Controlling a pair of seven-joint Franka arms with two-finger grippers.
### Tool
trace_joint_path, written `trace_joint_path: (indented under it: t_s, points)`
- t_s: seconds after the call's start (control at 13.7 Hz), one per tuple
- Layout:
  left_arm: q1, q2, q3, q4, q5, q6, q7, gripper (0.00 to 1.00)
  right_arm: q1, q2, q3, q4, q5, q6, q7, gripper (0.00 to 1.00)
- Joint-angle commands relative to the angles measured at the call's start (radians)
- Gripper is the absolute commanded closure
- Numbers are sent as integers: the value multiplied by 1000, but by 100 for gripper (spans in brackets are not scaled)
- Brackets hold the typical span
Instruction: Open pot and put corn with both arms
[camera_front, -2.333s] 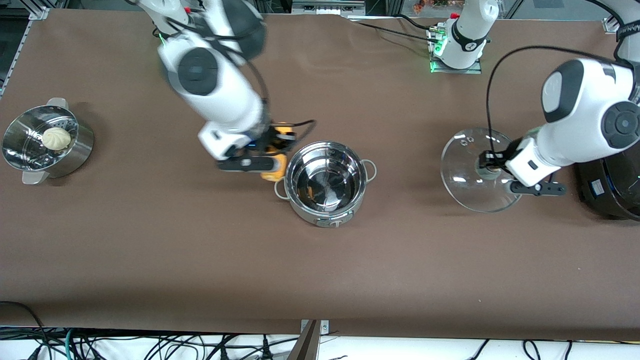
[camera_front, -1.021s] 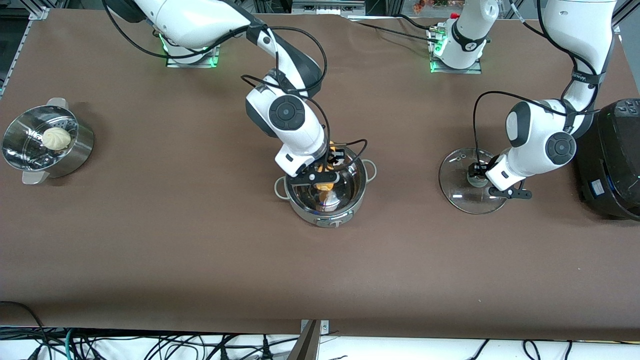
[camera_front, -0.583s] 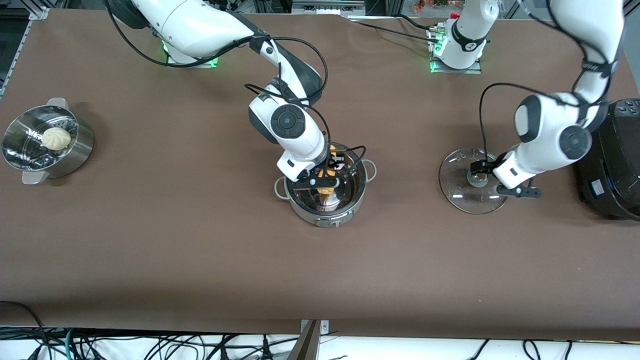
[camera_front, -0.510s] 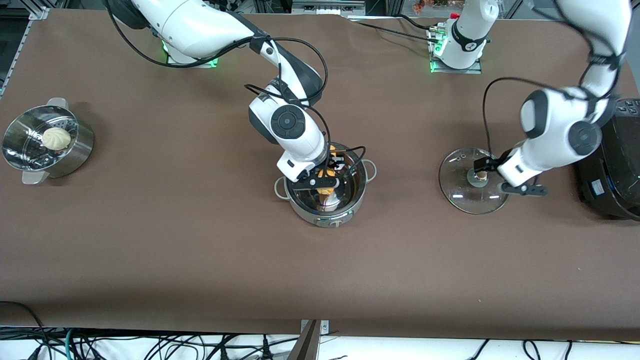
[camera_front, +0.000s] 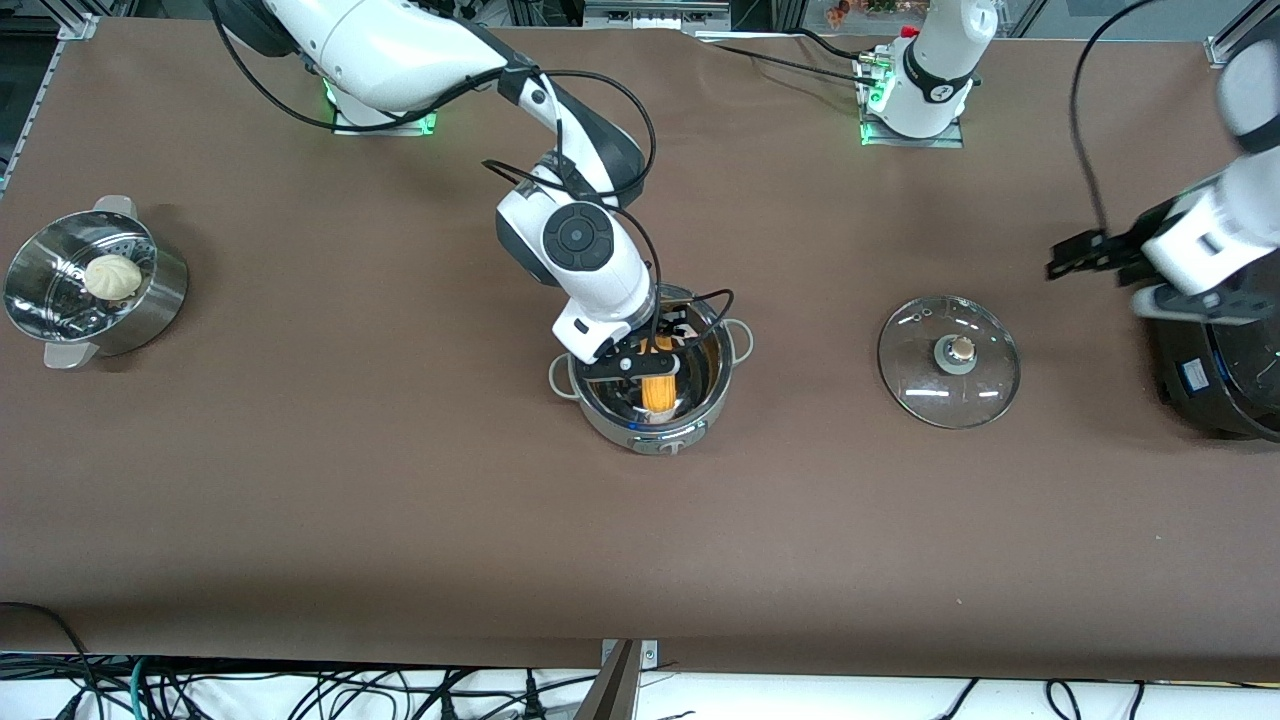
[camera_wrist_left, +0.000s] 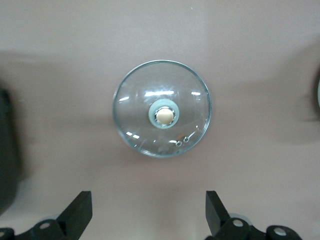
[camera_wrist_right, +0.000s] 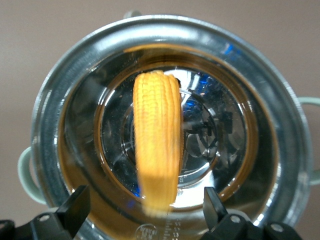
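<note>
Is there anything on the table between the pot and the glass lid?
No. In the front view, only bare brown table lies between the pot and the glass lid.

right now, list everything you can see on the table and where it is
pot: 1, steel, mid table, open
corn: 1, yellow-orange, lying in the pot
lid: 1, clear glass, flat on the table toward the left arm's end
steamer: 1, steel, at the right arm's end
bun: 1, pale, in the steamer
cooker: 1, black, at the left arm's end
table: 1, brown
right gripper: open, over the pot
left gripper: open, high over the lid
</note>
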Motion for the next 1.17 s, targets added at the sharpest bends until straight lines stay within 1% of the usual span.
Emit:
trace_joint_path:
  t_s: [0.0,0.07,0.15,0.36,0.51,0.66,0.8,0.88,0.95,1.02,1.09]
  points:
    - [3,29,-45,205,52,-171,-98,0,-45,-89,0,1,-42,-110,-73,0]
    - [5,29,-73,261,80,-216,-143,0,-72,-127,0,1,-40,-184,-138,0]
    - [9,29,-87,290,82,-236,-169,0,-117,-173,0,0,-34,-250,-196,0]
    - [31,29,-98,296,71,-238,-180,0,-239,-288,0,-1,-31,-405,-290,0]
    - [32,30,-93,298,66,-235,-179,0,-344,-325,-3,1,-14,-476,-461,0]
    - [32,33,-92,298,65,-233,-180,0,-466,-359,-18,1,38,-534,-621,0]
    - [32,32,-93,298,63,-235,-186,0,-533,-393,-53,3,38,-583,-681,0]
    - [31,30,-95,296,65,-235,-209,0,-540,-442,-91,-2,38,-603,-698,0]
    - [31,32,-96,298,65,-235,-234,0,-541,-459,-142,-20,47,-615,-698,0]
    - [29,33,-96,299,63,-233,-231,0,-541,-488,-157,-48,56,-617,-700,0]
    - [26,35,-96,299,63,-232,-237,0,-538,-529,-194,-91,59,-609,-698,0]
